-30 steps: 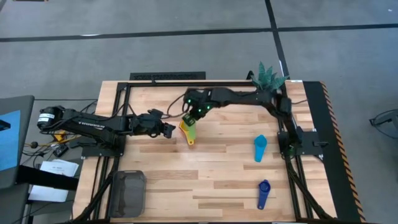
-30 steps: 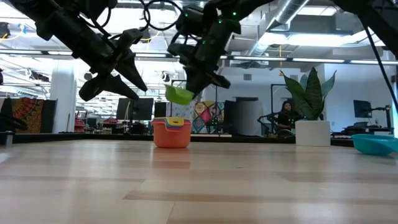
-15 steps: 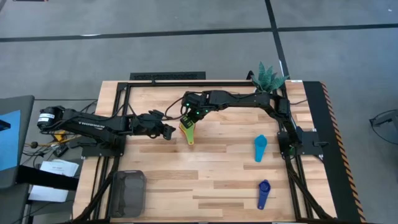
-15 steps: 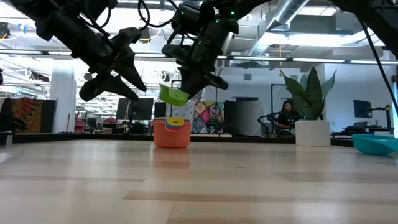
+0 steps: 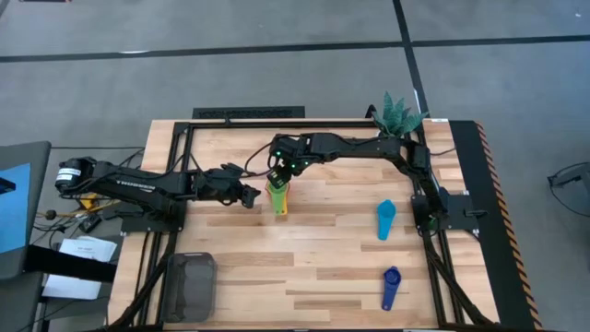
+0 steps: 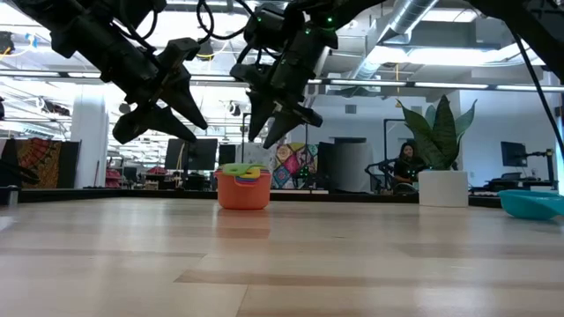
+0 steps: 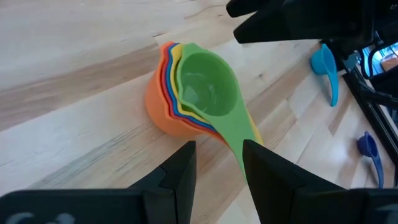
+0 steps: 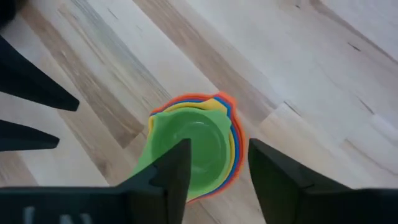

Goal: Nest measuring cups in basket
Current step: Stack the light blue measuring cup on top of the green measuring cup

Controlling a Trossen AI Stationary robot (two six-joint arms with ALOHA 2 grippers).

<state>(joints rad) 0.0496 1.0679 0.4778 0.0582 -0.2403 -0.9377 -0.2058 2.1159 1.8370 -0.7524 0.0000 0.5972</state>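
Basket (image 5: 191,284), one, dark mesh, sits unfilled at the table's near-left corner, well apart from one nested cup stack (image 7: 186,93), orange outermost and green cup (image 8: 186,149) innermost; right gripper (image 6: 275,113) hovers above, fingers apart, empty; left gripper (image 5: 249,194) waits beside, open, empty; teal cup (image 5: 384,219) and dark blue cup (image 5: 391,286) lie loose, one each.

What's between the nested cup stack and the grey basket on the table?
Nothing visible. In the high view the nested cup stack sits mid-table under the open right claw, and the basket is at the near-left corner. Only bare tabletop lies between; the left claw is beside the stack, off that line.
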